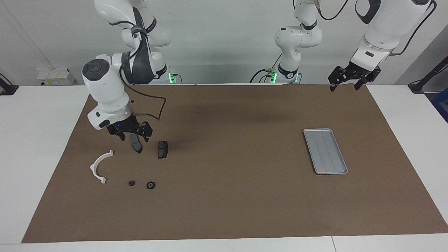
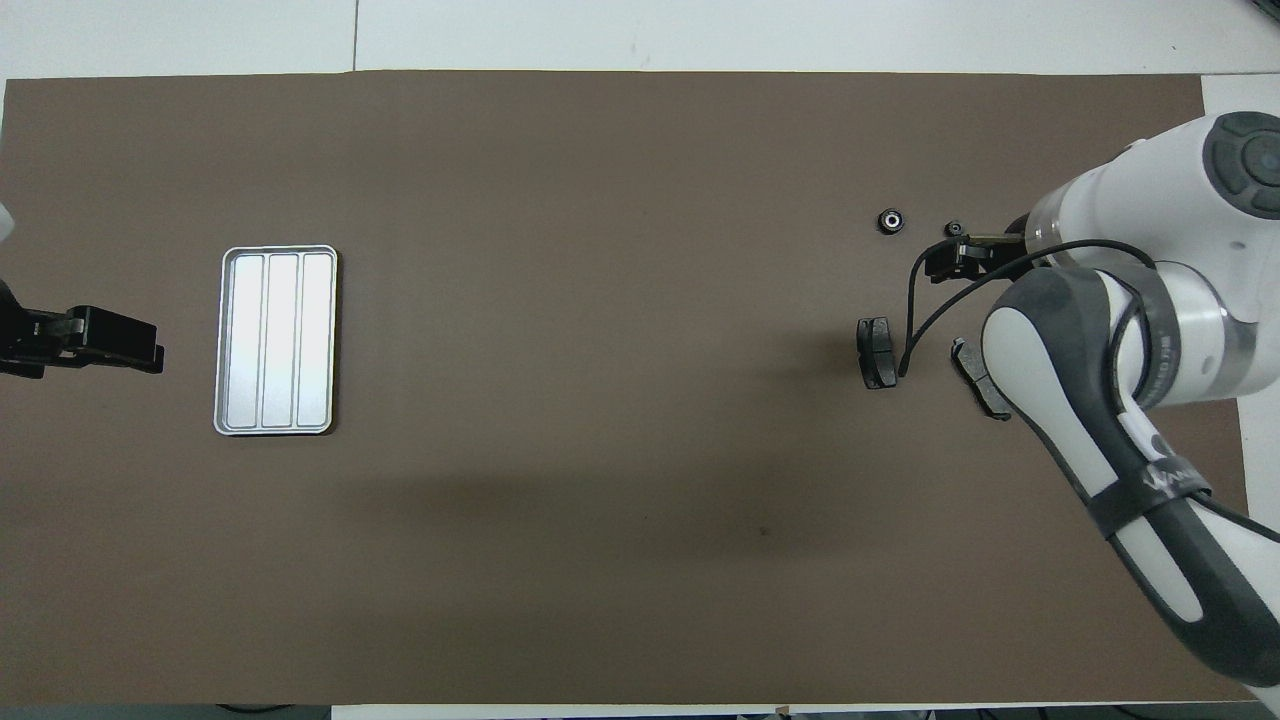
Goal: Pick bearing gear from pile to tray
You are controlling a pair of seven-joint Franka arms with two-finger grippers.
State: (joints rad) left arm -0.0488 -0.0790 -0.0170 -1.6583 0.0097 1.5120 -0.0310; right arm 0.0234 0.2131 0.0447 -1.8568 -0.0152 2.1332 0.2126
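Open right claw (image 1: 132, 137) over pile (image 1: 140, 159)

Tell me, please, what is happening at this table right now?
The right gripper is up over the pile of small parts, jaws open and empty. It has not touched the two black gears, which lie farthest from the robots, beside the white bracket and the brake pads. The tray sits empty toward the left arm's end, where the left gripper waits, open.

I see the tray (image 1: 325, 151) toward the left arm's end of the bench (image 1: 224, 210), well apart from the pile. Toward the right arm's end lie two brake pads (image 1: 162, 149), and farther from the robots a bracket (image 1: 99, 168) and two gears (image 1: 151, 185).
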